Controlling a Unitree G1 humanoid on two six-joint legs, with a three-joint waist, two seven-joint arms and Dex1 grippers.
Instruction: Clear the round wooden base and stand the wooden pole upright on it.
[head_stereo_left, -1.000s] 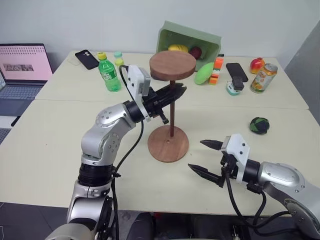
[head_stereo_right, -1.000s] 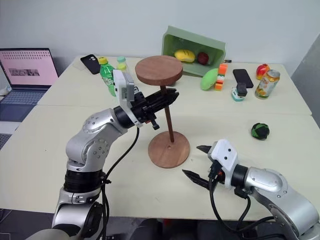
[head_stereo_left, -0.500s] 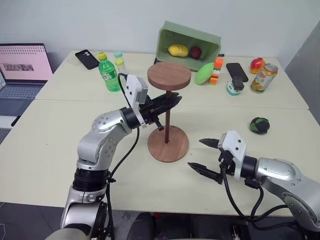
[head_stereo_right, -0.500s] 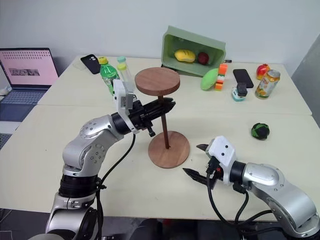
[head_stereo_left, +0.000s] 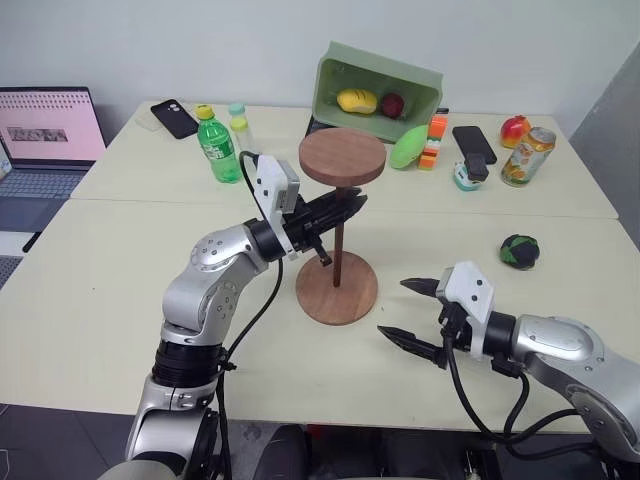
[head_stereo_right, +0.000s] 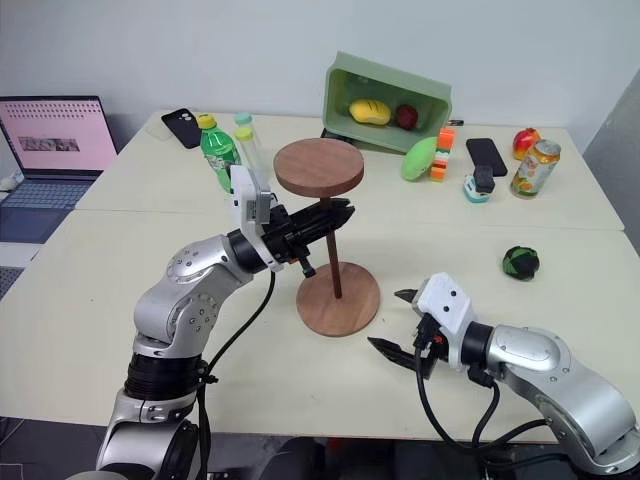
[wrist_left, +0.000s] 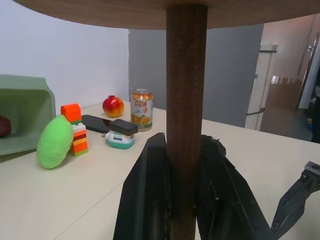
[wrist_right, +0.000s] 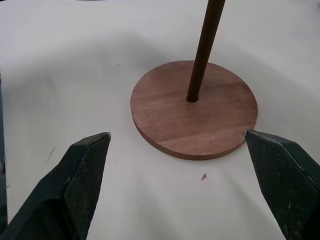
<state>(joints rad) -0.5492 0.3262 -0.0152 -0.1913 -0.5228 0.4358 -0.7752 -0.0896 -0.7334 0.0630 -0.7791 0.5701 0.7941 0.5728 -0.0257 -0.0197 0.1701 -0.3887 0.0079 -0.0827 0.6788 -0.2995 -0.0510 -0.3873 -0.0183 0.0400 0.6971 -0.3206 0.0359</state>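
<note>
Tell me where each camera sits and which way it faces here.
Head eye views: look forward and down over both arms at the table; left hand shut on the wooden pole, right hand open.
Left wrist view: looks along its fingers clamping the pole.
Right wrist view: looks between its open fingers at the round wooden base.
Shared by all: the pole.

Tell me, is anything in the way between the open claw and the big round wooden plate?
No, nothing visible is. Bare table lies between the right gripper, with its fingers apart, and the round wooden base. On the base, the wooden pole held by the left gripper already meets the centre hole.
</note>
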